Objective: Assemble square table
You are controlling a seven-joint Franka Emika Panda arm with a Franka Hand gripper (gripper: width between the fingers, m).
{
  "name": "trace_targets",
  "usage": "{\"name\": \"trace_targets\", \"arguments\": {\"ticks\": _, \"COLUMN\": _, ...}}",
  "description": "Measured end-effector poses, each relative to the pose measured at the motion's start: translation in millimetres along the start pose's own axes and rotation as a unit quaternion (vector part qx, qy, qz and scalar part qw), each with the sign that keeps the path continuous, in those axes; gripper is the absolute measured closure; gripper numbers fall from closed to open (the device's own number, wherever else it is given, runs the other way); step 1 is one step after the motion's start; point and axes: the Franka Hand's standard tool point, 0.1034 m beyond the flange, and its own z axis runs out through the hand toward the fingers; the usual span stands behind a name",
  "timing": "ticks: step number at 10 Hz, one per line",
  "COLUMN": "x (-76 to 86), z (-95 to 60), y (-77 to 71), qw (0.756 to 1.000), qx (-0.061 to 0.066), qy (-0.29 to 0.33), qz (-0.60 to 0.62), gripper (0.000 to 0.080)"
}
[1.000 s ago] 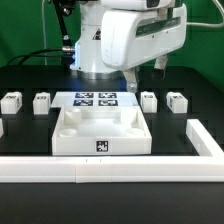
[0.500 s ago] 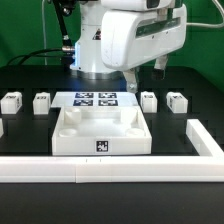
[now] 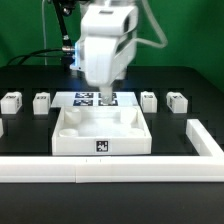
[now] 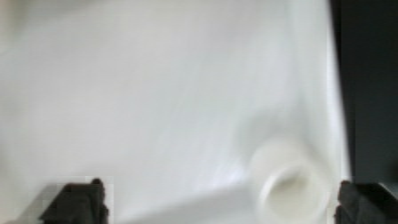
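Observation:
The square table top is a white tray with corner sockets and a black-white tag on its front wall, lying mid-table. My gripper hangs over its back edge, open and empty. In the wrist view the white top fills the picture, with a round socket between my spread fingertips; the gripper holds nothing. Two white leg blocks sit on the exterior view's left, and two more on its right.
The marker board lies behind the top, partly hidden by my hand. A long white border rail runs along the front, with a side piece at the exterior view's right. The table is black.
The arm has turned and swung toward the exterior view's left, and the hand has come down over the top's back edge. The parts on the table have not moved.

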Motion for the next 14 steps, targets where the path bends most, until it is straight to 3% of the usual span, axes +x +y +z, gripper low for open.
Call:
{"name": "trace_targets", "arguments": {"ticks": 1, "x": -19.9, "z": 23.8, "y": -17.2, "qw": 0.999, "qx": 0.003, "qy": 0.005, "qz": -0.035, "gripper": 0.015}}
{"name": "trace_targets", "arguments": {"ticks": 2, "x": -34.3, "z": 44.1, "y": -22.4, "qw": 0.995, "qx": 0.005, "qy": 0.01, "qz": -0.096, "gripper": 0.015}}
{"name": "trace_targets", "arguments": {"ticks": 3, "x": -41.1, "z": 53.4, "y": -20.9, "qw": 0.992, "qx": 0.004, "qy": 0.014, "qz": -0.124, "gripper": 0.015}}
{"name": "trace_targets", "arguments": {"ticks": 5, "x": -43.3, "z": 57.0, "y": -15.8, "qw": 0.992, "qx": 0.004, "qy": 0.017, "qz": -0.129, "gripper": 0.015}}
{"name": "trace_targets", "arguments": {"ticks": 7, "x": -44.4, "z": 58.2, "y": -16.7, "qw": 0.992, "qx": 0.006, "qy": 0.016, "qz": -0.128, "gripper": 0.0416}}
{"name": "trace_targets", "arguments": {"ticks": 8, "x": -44.7, "z": 58.6, "y": -16.9, "qw": 0.992, "qx": 0.006, "qy": 0.016, "qz": -0.127, "gripper": 0.0416}}
{"name": "trace_targets", "arguments": {"ticks": 9, "x": -44.9, "z": 59.1, "y": -17.2, "qw": 0.992, "qx": 0.007, "qy": 0.016, "qz": -0.127, "gripper": 0.0575}}
{"name": "trace_targets", "arguments": {"ticks": 10, "x": -45.1, "z": 59.6, "y": -17.5, "qw": 0.992, "qx": 0.007, "qy": 0.016, "qz": -0.127, "gripper": 0.0575}}
{"name": "trace_targets", "arguments": {"ticks": 11, "x": -44.7, "z": 59.0, "y": -16.3, "qw": 0.992, "qx": 0.005, "qy": 0.016, "qz": -0.127, "gripper": 0.0734}}
{"name": "trace_targets", "arguments": {"ticks": 14, "x": -45.0, "z": 58.8, "y": -15.6, "qw": 0.992, "qx": 0.003, "qy": 0.017, "qz": -0.127, "gripper": 0.074}}
